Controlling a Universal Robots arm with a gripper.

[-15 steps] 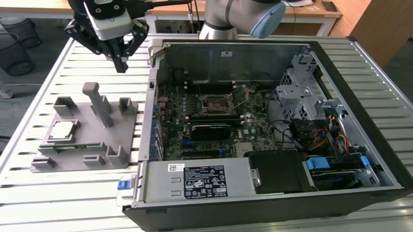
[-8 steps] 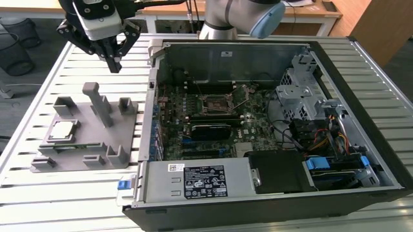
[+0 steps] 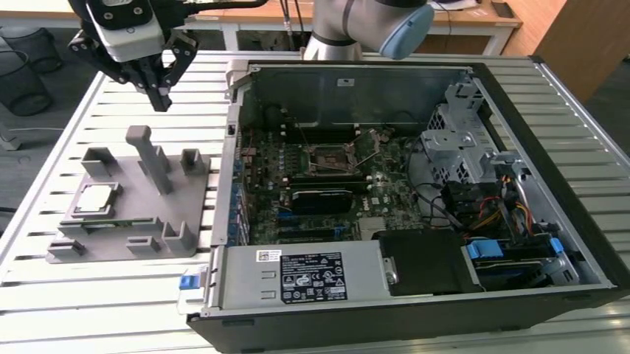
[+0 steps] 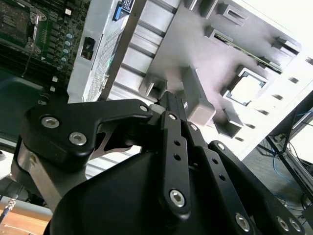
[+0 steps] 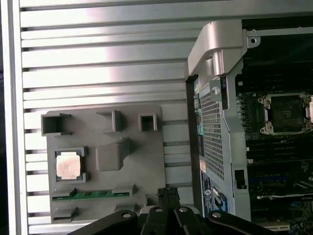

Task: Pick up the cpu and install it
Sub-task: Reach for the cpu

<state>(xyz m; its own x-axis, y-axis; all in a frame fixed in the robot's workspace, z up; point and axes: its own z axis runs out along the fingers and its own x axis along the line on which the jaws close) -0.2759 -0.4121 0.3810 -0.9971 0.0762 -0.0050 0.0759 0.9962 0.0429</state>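
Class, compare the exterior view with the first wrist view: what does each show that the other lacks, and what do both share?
Extra in the exterior view: the arm's blue-capped joint, the labelled power supply, the drive cage and the coloured cables inside the case. Extra in the first wrist view: the case's perforated panel, seen face-on. Both share the cpu resting in the grey fixture, the motherboard socket, the slatted table, and the shut gripper near the fixture, holding nothing.

End effector (image 3: pixel 159 102) aloft, jaws together.
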